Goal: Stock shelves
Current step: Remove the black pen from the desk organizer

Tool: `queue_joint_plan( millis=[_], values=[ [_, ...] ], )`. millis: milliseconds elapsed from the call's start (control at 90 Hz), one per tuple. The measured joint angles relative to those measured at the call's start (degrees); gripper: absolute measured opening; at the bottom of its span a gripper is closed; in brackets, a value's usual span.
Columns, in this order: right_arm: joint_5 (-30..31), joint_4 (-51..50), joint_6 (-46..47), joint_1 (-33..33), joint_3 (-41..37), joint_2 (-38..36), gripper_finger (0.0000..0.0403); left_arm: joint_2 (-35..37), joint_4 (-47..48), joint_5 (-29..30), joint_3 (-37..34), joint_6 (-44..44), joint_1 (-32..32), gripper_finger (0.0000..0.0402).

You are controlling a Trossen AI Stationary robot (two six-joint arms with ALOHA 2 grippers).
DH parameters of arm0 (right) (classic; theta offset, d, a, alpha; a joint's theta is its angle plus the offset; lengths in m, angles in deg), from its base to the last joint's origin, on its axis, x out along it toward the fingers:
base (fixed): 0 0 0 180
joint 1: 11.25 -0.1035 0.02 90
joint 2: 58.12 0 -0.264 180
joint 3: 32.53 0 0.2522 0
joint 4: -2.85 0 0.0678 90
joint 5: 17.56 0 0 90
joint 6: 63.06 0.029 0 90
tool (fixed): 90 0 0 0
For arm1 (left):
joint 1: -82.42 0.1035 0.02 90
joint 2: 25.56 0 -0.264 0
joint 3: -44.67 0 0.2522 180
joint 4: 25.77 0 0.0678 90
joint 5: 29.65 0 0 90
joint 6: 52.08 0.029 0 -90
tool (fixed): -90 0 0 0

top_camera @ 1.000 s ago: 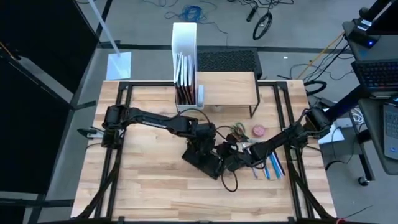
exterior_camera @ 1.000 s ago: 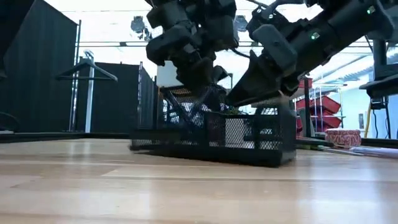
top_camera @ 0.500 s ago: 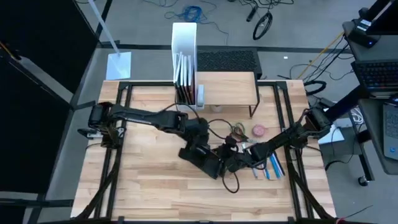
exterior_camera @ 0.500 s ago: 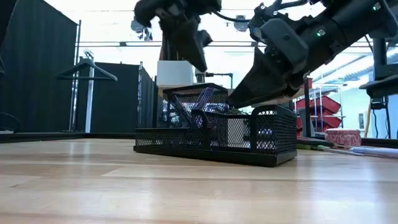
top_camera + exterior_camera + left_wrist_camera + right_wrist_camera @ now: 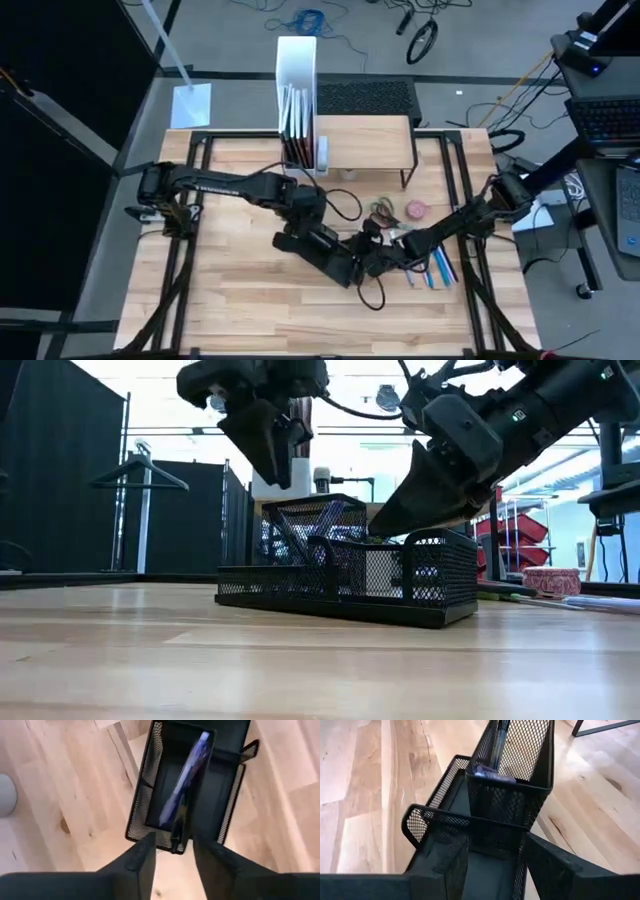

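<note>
The black mesh organizer tray [image 5: 330,258] stands flat on the table, forward of the shelves [image 5: 365,140]. A blue pen [image 5: 187,780] leans inside its tall compartment [image 5: 510,775]. My left gripper [image 5: 270,455] hangs open above the tray's left end, with nothing between its fingers [image 5: 145,860]. My right gripper [image 5: 492,865] is open at the tray's low right end [image 5: 440,575]. One of its fingers is inside the low compartment and one is outside its side wall. My right gripper comes slanting down from the table's right, with the low compartment's side wall [image 5: 521,852] between its spread fingers. I cannot tell whether either finger touches the mesh. The tray rests flat on the table.
A tall white file box [image 5: 297,70] with folders stands left of the shelves. On the table right of the tray lie several pens [image 5: 440,268], a pink roll [image 5: 416,211] and a small tangle of bands [image 5: 380,210]. Bare wood lies toward the near and left edges.
My left gripper has risen out of the tray's tall compartment and still hangs above the tray. The blue pen has stayed in the compartment. The tray, slightly tipped and blurred a second ago, now sits flat and still.
</note>
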Motion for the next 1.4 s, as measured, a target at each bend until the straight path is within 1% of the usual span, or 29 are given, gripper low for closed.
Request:
queue_joint_plan(
  millis=[111, 256, 544, 767, 844, 944, 1078, 1333, 1400],
  values=[
    [0.00, -0.22, 0.09, 0.00, 0.00, 0.00, 0.0171, -0.45, -2.31, 0.05, -0.88, 1.47, 0.42, 0.0134],
    [0.01, -0.35, 0.19, 0.00, 0.00, 0.02, 0.0171, -2.28, -2.70, -0.33, -1.08, 1.85, 0.70, 0.0134],
    [0.02, -0.64, 0.21, -0.02, 0.00, 0.04, 0.0171, -3.78, -0.43, -1.01, -0.97, 3.16, 0.68, 0.0134],
    [0.09, -0.66, 0.45, -0.02, 0.00, 0.07, 0.0171, -5.25, -1.08, -0.97, -0.86, 4.42, 0.66, 0.0132],
    [0.15, -0.66, 0.65, -0.04, 0.00, 0.07, 0.0171, -6.38, -1.04, -1.02, -0.86, 4.77, 0.64, 0.0121],
    [0.23, -0.62, 0.80, -0.04, 0.00, 0.09, 0.0171, -7.65, -1.15, -1.16, -0.83, 4.95, 0.64, 0.0096],
    [0.22, -0.66, 1.16, -0.04, 0.00, 0.09, 0.0171, -7.81, -0.76, -0.98, -0.75, 5.00, 0.60, 0.0067],
    [0.19, -0.72, 1.55, -0.04, 0.00, 0.09, 0.0171, -7.65, 0.00, -0.94, 0.12, 5.89, 0.33, 0.0036],
    [0.15, -0.72, 1.68, -0.04, 0.00, 0.09, 0.0171, -7.73, 0.01, -0.42, 0.94, 5.79, -0.04, 0.0034]
  ],
)
